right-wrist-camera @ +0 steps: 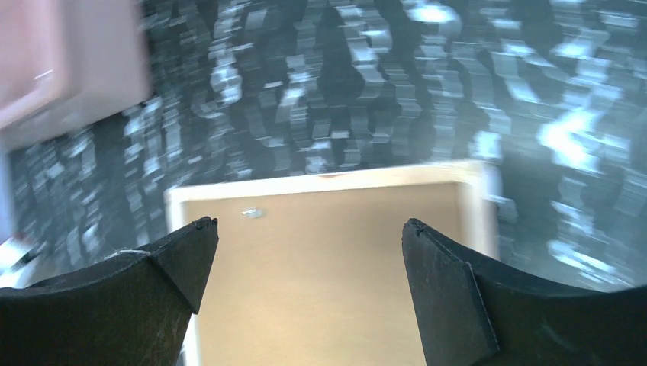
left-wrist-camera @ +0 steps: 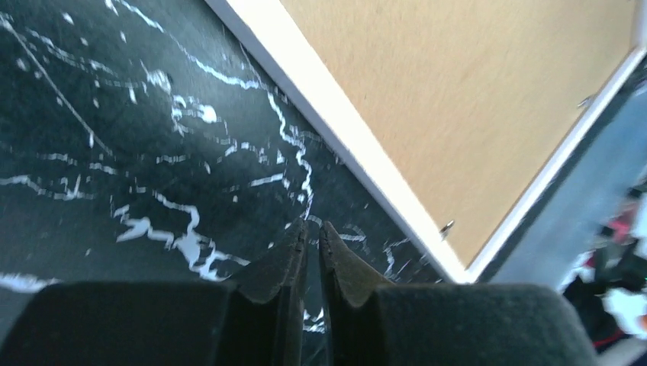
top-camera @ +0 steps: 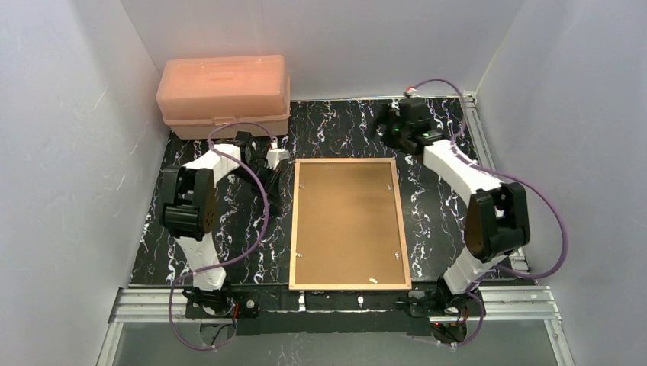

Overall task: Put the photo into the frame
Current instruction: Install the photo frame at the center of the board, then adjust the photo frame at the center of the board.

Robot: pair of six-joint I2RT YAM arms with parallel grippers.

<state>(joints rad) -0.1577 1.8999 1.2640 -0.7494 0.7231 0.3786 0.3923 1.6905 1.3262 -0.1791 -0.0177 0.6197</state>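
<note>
The frame [top-camera: 293,225] lies flat in the middle of the table, back side up, with a brown backing board [top-camera: 347,225] filling it. The photo is out of view. My left gripper [top-camera: 271,187] hovers over the dark tabletop just left of the frame's left edge; its jaws [left-wrist-camera: 313,226] are shut with nothing between them, and the frame's white edge [left-wrist-camera: 343,130] runs past on the right. My right gripper [top-camera: 381,126] is beyond the frame's far-right corner. It stands wide open [right-wrist-camera: 309,225] and empty, above the frame's far rim [right-wrist-camera: 320,181] and board [right-wrist-camera: 328,267].
A pink plastic box [top-camera: 223,93] stands at the back left of the table, also showing as a blur in the right wrist view [right-wrist-camera: 46,61]. White walls close in the black marbled tabletop [top-camera: 221,252] on three sides. Small metal tabs [left-wrist-camera: 446,226] stick out along the frame's inner edge.
</note>
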